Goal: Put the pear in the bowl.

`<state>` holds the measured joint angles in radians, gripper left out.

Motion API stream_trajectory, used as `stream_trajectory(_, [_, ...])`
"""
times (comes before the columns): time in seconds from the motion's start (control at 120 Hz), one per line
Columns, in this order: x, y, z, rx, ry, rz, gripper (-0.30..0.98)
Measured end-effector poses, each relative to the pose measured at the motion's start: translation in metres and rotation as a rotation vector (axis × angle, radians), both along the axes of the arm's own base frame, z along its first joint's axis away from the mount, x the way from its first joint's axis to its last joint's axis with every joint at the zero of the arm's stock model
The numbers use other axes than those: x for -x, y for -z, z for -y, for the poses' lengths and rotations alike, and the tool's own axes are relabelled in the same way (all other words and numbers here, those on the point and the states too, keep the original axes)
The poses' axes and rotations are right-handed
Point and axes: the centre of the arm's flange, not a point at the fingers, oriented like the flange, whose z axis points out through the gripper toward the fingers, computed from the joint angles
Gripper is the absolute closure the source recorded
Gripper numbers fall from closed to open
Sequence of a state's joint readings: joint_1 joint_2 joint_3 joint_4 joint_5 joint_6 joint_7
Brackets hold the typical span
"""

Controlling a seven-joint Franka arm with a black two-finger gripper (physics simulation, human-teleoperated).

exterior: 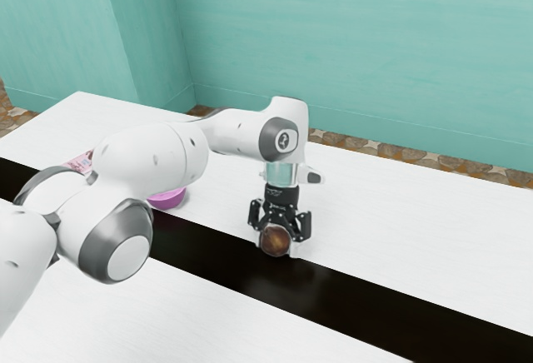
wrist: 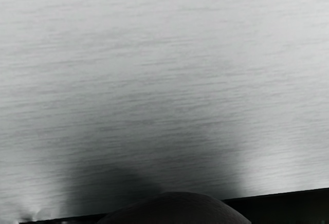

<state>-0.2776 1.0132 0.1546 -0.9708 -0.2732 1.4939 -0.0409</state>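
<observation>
Right at the edge of the black stripe point(exterior: 366, 298) running along the white table point(exterior: 416, 221), my claw point(exterior: 277, 249) points straight down with the pear point(exterior: 276, 240) between its fingers; they're spread about as wide as the fruit and look to be touching it from both sides, so I'd call that a grip; can't really tell if the pear's bottom is on the table or just off it. As for containers, the pink bowl point(exterior: 169, 200) sits toward the exterior view's left, well apart from the pear, so the fruit's outside it; the arm point(exterior: 150, 159) covers part of the bowl, and I can't make out what's inside, sorry; past the arm there's also a pink and white patterned thing point(exterior: 81, 161), mostly hidden, no clue if it's a packet.
</observation>
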Motion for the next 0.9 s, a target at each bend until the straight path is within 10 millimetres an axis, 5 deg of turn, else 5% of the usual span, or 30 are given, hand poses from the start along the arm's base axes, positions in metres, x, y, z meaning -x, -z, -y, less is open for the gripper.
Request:
stream_trajectory(0.175, [0.006,0.004,-0.002,-0.005,0.001,-0.04,-0.08])
stream_trajectory(0.317, [0.007,-0.002,-0.001,-0.003,0.005,-0.047,0.16])
stream_trajectory(0.533, [0.009,-0.006,-0.003,-0.007,0.009,-0.064,0.32])
stream_trajectory(0.733, [0.007,-0.047,-0.016,-0.02,0.0,-0.049,0.34])
stream_trajectory(0.9, [0.0,-0.107,-0.081,-0.057,-0.068,0.004,0.34])
